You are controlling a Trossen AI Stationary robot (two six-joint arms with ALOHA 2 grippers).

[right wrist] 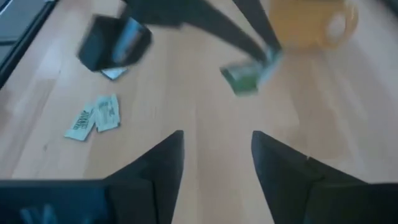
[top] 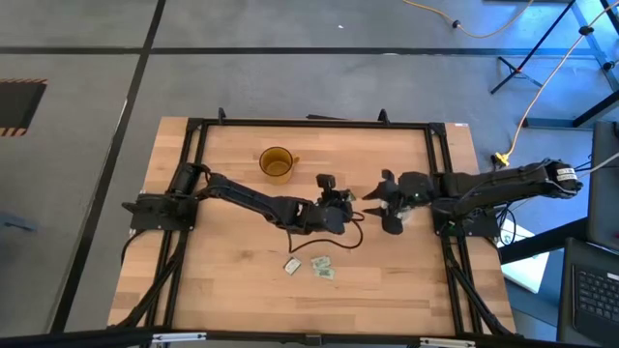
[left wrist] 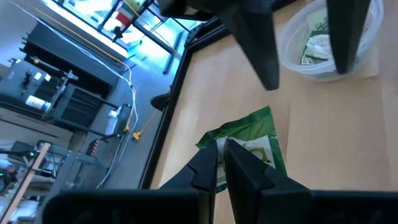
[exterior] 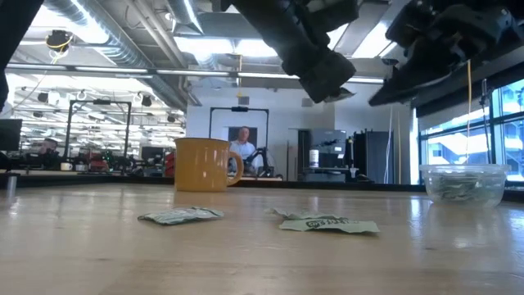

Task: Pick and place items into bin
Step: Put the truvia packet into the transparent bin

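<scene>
Biggest risk imo: the left gripper (left wrist: 221,165) only pinches a corner of its packet (left wrist: 252,140), so it could slip out and land short of the bin (left wrist: 311,53). The fingers are pressed nearly together on that green packet, held near the bin. The right gripper (right wrist: 214,155), jaws spread wide and empty, looks to hover over the bin, hard to tell. Three packets (top: 311,266) lie well away.

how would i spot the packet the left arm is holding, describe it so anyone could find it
Start at the amber mug on the wooden table, then go to the left gripper near the table's middle. The green packet is pinched between its shut fingers, off the wood, unlike the loose packets lying flat.
</scene>
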